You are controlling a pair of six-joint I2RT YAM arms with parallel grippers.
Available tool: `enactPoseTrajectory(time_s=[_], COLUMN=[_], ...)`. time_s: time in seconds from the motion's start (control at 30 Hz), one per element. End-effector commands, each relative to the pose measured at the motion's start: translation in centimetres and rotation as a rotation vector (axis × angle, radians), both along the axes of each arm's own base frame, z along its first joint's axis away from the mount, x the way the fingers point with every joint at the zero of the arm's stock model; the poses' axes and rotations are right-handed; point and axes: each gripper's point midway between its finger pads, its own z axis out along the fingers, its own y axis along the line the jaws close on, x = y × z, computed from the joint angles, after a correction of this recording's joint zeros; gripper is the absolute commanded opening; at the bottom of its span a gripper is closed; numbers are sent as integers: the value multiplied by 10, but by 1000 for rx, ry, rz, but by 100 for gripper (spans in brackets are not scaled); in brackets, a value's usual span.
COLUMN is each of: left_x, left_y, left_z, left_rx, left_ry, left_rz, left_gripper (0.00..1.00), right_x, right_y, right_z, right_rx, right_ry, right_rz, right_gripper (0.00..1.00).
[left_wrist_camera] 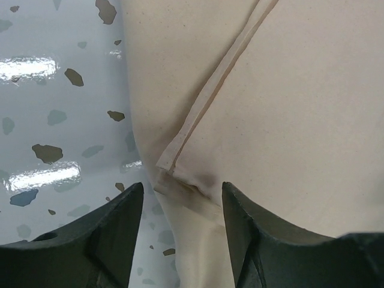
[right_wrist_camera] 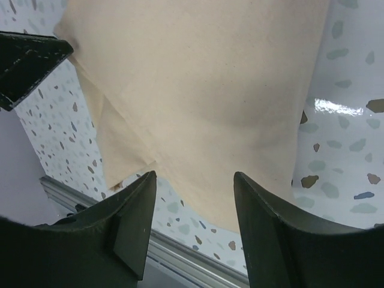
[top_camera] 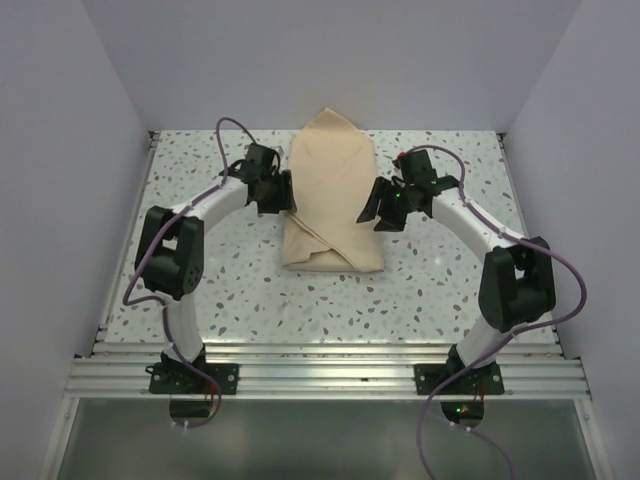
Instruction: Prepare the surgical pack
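Two empty claws open (left, right) over wrap.

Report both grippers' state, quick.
Left gripper: open, holding nothing, over the wrap edge.
Right gripper: open, holding nothing, above the wrap.

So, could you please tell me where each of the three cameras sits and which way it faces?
Top external: fixed above and behind the robot, looking down on the table, folded wrap, left arm and right arm.
Left wrist: on that arm, looking down past the open left gripper at the wrap's hemmed flap.
Right wrist: on that arm, looking past the open right gripper across the wrap towards the near rail.
Shared: all show wrap and speckled table.
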Motion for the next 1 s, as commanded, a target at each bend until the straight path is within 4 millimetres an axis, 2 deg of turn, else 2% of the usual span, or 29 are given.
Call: enactPoseTrajectory(time_s=[0.0, 0.17, 0.27, 0.3, 0.4, 0.5, 0.67, 0.7, 0.8, 0.97], left_x=[17, 16, 16, 17, 17, 18, 16, 17, 17, 17], left_y=[-4, -4, -2, -2, -1, 0, 1, 2, 2, 3], left_z=[11, 1, -3, -3, -6, -9, -12, -13, -15, -19], left_rx=[-28, -23, -14, -13, -6, -3, -3, -4, -8, -8], left_ry=[-53, -28, -22, -24, -19, -15, -8, -6, -3, 4], left_rz=[-9, -4, 9, 10, 16, 21, 24, 27, 29, 33], left_gripper=[56, 44, 27, 17, 5, 0, 0, 0, 0, 0], right_x=[-5, -3, -10, -11, -22, -33, -48, -50, -61, -69], right_y=[-3, -6, -10, -12, -18, -22, -20, -20, -19, -10], right_z=[19, 20, 17, 15, 11, 2, -12, -13, -20, -38], right_rx=[1, -19, -46, -61, -87, -97, -65, -54, -33, 22], right_ry=[-58, -66, -56, -56, -39, -2, 58, 70, 92, 141], right_rz=[23, 37, 60, 67, 82, 82, 77, 72, 81, 99], right_gripper=[57, 55, 53, 52, 51, 42, 26, 19, 11, 7])
